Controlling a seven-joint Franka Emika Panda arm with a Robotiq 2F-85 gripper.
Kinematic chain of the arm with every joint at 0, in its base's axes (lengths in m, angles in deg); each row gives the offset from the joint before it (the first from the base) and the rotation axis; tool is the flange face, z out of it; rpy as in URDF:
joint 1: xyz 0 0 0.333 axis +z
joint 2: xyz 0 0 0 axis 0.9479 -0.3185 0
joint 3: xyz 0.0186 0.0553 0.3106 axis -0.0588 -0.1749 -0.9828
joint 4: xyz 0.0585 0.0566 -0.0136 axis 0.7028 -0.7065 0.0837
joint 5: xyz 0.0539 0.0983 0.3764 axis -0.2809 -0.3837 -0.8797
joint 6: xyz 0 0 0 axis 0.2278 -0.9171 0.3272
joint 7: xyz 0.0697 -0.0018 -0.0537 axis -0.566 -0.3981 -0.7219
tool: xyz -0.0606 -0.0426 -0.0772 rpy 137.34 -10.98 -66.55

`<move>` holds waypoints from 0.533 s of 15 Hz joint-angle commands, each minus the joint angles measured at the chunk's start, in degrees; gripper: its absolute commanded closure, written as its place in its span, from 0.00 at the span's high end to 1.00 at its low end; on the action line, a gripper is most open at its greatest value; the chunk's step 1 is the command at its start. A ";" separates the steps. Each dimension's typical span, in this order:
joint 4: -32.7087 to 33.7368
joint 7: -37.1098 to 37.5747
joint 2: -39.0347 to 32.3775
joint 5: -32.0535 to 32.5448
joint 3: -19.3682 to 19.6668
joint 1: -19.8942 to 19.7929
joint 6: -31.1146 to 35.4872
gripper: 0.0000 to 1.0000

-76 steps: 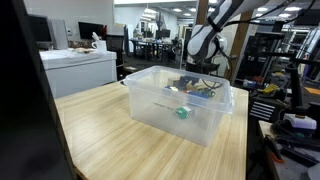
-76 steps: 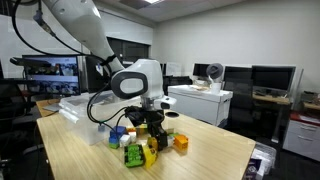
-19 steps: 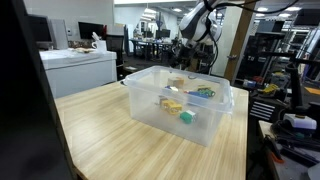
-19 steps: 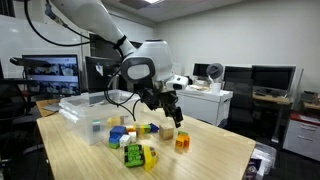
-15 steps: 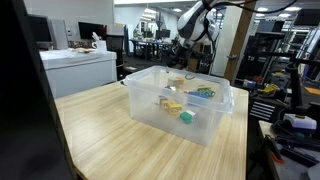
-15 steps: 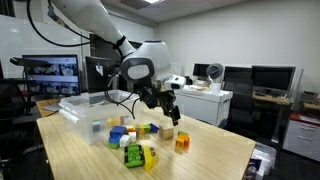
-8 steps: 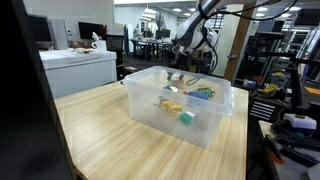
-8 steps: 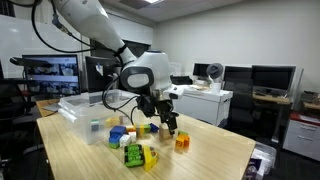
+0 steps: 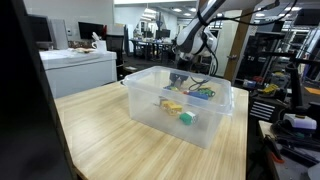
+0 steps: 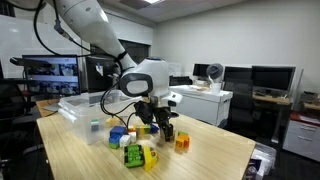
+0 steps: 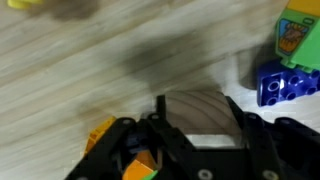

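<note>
In the wrist view an orange block (image 11: 100, 133) lies at the left, by the gripper (image 11: 197, 108), whose jaws press both sides of a wooden block (image 11: 200, 120) down at the table (image 11: 80, 70); a blue brick (image 11: 272, 85) sits just right, a green brick (image 11: 298, 35) above it.

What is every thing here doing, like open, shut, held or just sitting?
claw: shut on the wooden block.
wooden block: flat on the table, gripped on two sides.
clear bin: open, no lid.
orange block: upright, alone, untouched.
blue block: lying loose, untouched.
</note>
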 commanded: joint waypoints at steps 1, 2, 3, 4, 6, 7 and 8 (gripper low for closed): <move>-1.73 0.80 2.22 1.83 -0.89 -1.28 -0.20 0.31; -1.67 0.64 2.58 1.75 -1.00 -1.45 -0.45 0.31; -1.63 0.41 3.29 1.57 -1.16 -1.68 -0.73 0.31; -1.67 0.05 4.05 1.20 -1.45 -1.95 -0.80 0.31; -1.68 -0.89 7.91 -0.40 -2.54 -2.69 -1.76 0.31; -2.00 -1.79 10.12 -1.78 -3.61 -3.19 -1.97 0.31; -2.39 -2.61 12.17 -3.19 -4.63 -3.54 -2.03 0.31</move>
